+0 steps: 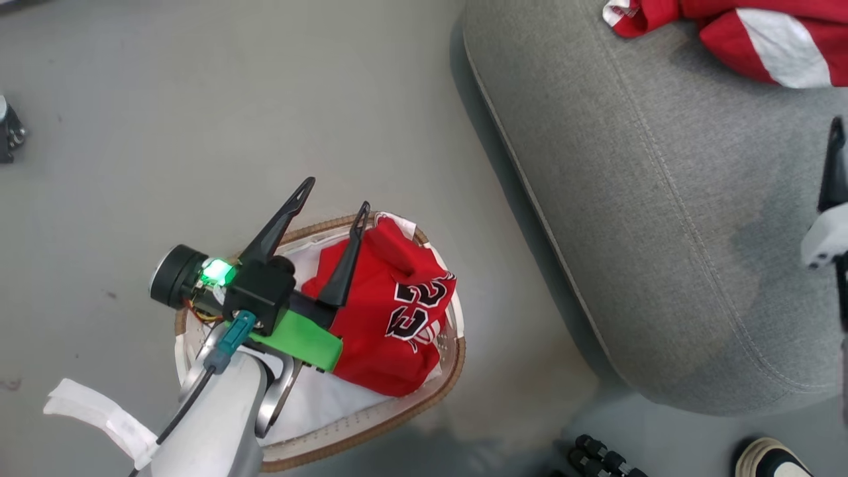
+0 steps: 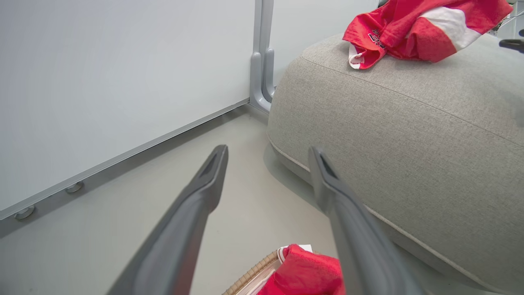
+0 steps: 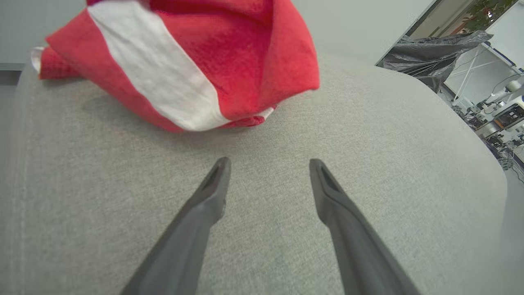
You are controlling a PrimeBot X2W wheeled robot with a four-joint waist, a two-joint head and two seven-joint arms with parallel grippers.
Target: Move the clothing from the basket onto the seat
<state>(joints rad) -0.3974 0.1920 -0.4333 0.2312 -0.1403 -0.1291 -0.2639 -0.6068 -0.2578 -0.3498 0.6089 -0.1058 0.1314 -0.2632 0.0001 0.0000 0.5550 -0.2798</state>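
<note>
- So, the grey seat point(image 1: 662, 232) is the biggest thing here, taking up the right side of the head view, with a stitched seam running along its edge.
- The basket point(image 1: 461, 354) sits on the floor just beside the seat's left edge, white with a tan woven rim.
- A white sheet point(image 1: 331, 404) lines the bottom of the basket.
- The red jersey point(image 1: 391, 318) is bunched up in the basket on top of that sheet, with the 23 facing up.
- The other red garment point(image 1: 729, 26), with a white stripe, is already crumpled on the seat at its far end.
- The left gripper point(image 1: 336, 194) hangs over the basket's far rim. Its fingers are spread apart with nothing between them, and one finger crosses in front of the jersey in the head view.
- The right gripper point(image 3: 269, 162) is over the seat cushion, fingers apart and empty, with the striped garment just past its tips.
- There's a person's shoe point(image 1: 772, 457) on the floor at the bottom right of the head view.
</note>
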